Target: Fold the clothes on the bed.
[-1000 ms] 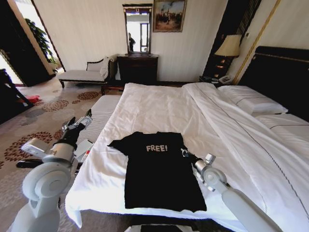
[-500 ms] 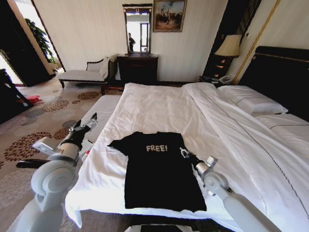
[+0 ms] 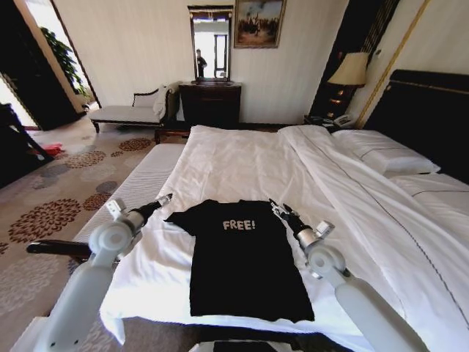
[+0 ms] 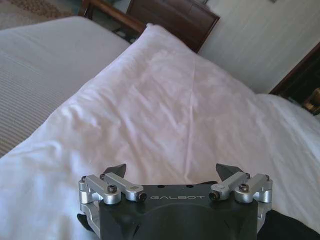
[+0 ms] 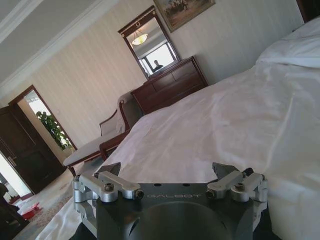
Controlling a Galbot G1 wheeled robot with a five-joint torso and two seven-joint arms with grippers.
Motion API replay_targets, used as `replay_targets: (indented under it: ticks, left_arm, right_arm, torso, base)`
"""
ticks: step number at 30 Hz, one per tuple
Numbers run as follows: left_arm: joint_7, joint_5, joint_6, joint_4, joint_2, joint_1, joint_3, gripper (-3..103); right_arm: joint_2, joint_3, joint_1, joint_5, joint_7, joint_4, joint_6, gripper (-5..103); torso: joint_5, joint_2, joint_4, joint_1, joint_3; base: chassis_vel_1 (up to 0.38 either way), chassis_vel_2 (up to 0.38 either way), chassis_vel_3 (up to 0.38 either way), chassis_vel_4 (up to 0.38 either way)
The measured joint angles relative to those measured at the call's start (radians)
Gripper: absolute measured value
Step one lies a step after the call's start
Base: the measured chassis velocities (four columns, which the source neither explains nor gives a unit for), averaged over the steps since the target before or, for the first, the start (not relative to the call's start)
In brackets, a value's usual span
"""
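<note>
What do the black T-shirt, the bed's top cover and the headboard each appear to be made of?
Black T-shirt: soft matte knit, probably cotton; it lies limp, with printed white lettering. White duvet: smooth woven fabric, likely cotton; it shows creases and a faint sheen. Headboard: dark and matte, possibly wood; unclear.

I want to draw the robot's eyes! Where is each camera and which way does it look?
Head view: up high, looking down at the T-shirt on the bed; both arms show.
Left wrist view: behind the open left hand, facing across the bed.
Right wrist view: behind the open right hand, facing the mirror.
Head and right wrist views share the mirror.
</note>
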Motion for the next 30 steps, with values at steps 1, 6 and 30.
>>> replay_targets:
  ticks: [1, 6, 30]
  left_arm:
    - [0.0, 0.0, 0.002, 0.057, -0.01, -0.047, 0.031, 100]
    - [-0.005, 0.002, 0.009, 0.254, -0.072, -0.223, 0.147, 100]
    - [0.001, 0.005, 0.113, 0.476, -0.192, -0.327, 0.248, 98]
  right_arm:
    - [0.002, -0.003, 0.003, -0.002, 0.0, -0.005, -0.001, 100]
    - [0.007, -0.005, 0.01, 0.0, 0.003, -0.016, -0.003, 100]
    - [0.025, -0.006, 0.02, 0.007, 0.02, -0.034, -0.007, 100]
  torso:
    - [0.0, 0.0, -0.0001, 0.0, 0.0]
    - [0.0003, 0.0, 0.0002, 0.0, 0.0]
    - [0.0002, 0.0, 0.0005, 0.0, 0.0]
  base:
    - [0.0, 0.0, 0.0, 0.0]
    - [0.0, 0.0, 0.0, 0.0]
    - [0.0, 0.0, 0.0, 0.0]
